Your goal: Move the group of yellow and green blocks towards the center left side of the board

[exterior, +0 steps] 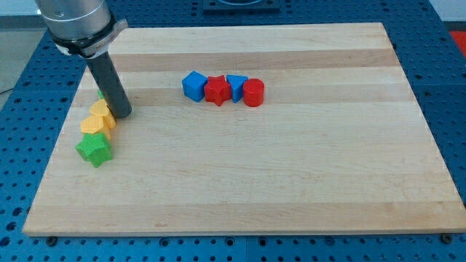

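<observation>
My tip (121,114) touches down at the view's left, just right of the yellow and green group. A yellow block (102,111) sits right against the tip's left side. A second yellow block (93,124) lies just below it. A green star block (94,149) lies at the bottom of the group. A sliver of another green block (100,94) shows behind the rod, mostly hidden. The group runs in a column near the board's left edge.
A row of blocks lies at the upper middle: a blue block (194,85), a red star (217,91), a blue triangle (236,85) and a red cylinder (253,93). The wooden board (291,175) ends on a blue perforated table.
</observation>
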Available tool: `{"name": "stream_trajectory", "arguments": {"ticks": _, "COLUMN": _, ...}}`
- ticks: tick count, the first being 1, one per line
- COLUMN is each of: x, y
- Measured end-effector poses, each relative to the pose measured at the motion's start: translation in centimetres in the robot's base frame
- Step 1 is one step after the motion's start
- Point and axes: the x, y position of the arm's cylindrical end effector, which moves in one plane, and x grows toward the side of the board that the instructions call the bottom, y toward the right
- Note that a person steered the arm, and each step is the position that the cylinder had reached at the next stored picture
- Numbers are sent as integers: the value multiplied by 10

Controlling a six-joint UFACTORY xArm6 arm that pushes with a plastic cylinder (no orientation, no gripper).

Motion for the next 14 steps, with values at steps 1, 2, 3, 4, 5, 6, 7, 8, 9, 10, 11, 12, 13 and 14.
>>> {"name": "stream_trajectory", "arguments": {"ticks": 1, "x": 0, "y": 0}}
{"name": "stream_trajectory", "arguments": {"ticks": 2, "x": -2, "y": 17}}
{"name": "stream_trajectory", "arguments": {"ticks": 3, "x": -2, "y": 44}}
{"name": "stream_trajectory", "arguments": {"ticks": 4, "x": -4, "y": 72}}
{"name": "stream_trajectory", "arguments": {"ticks": 5, "x": -4, "y": 98}}
{"name": "stream_trajectory", "arguments": {"ticks": 6, "x": 3, "y": 106}}
{"name": "stream_trajectory", "arguments": {"ticks": 7, "x": 6, "y": 100}}
{"name": "stream_trajectory", "arguments": {"ticks": 8, "x": 30, "y": 97}}
{"name": "stream_trajectory", "arguments": {"ticks": 9, "x": 92, "y": 92}}
{"name": "stream_trajectory", "arguments": {"ticks": 10, "x": 116, "y": 31}}
{"name": "stream_trajectory", "arguments": {"ticks": 11, "x": 116, "y": -50}}
{"name": "stream_trajectory", "arguments": {"ticks": 12, "x": 115, "y": -98}}
{"name": "stream_trajectory", "arguments": {"ticks": 13, "x": 112, "y": -97}}
{"name": "stream_trajectory", "arguments": {"ticks": 14, "x": 110, "y": -72}}
